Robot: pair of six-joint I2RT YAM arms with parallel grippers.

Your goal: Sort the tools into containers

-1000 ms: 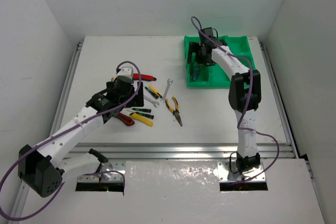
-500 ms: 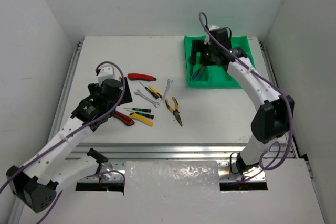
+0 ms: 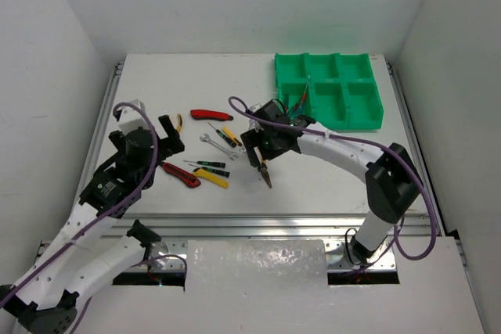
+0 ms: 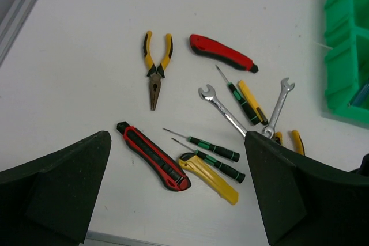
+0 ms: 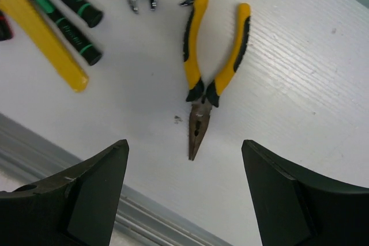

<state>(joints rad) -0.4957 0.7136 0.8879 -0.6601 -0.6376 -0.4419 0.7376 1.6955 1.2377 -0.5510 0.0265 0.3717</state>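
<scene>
Above the near pliers (image 5: 199, 84), my right gripper (image 5: 184, 148) stands open and empty, jaws astride for a grab; my left gripper (image 4: 176, 142) hangs wide, empty.

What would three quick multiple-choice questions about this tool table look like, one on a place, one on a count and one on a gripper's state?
1. Where are the pliers nearest the right gripper?
A hanging on the wall; B flat on the table, beneath that gripper; C in a person's hand.
2. How many silver wrenches lie on the table?
A none; B two; C five.
3. How is the left gripper?
A shut on a knife; B shut on a screwdriver; C open, holding nothing.

Answers: B, the right wrist view looks down on them between its spread fingers; B, the left wrist view shows two; C, its fingers stand wide apart with nothing between them.
</scene>
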